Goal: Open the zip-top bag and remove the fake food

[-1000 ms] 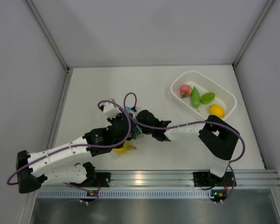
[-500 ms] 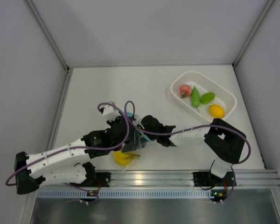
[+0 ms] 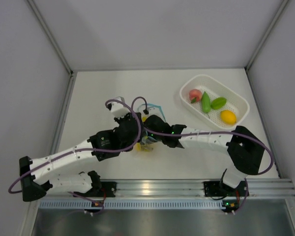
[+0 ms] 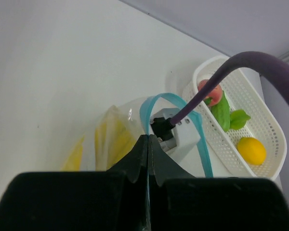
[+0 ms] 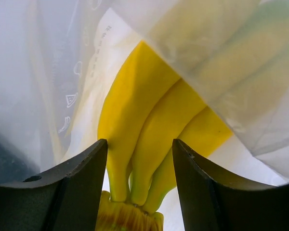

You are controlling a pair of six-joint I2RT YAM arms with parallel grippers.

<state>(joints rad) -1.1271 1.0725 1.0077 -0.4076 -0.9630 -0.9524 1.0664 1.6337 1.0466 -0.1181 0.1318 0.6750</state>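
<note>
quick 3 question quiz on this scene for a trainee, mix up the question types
1. True or false: the banana bunch already lies in the white basket.
2. How many fruit pieces lie in the basket? A two, B four, C six.
3. Fill the gap: the left gripper is shut on the edge of the ____.

Key: 1 false, it sits inside the bag; 2 B; 3 zip-top bag.
</note>
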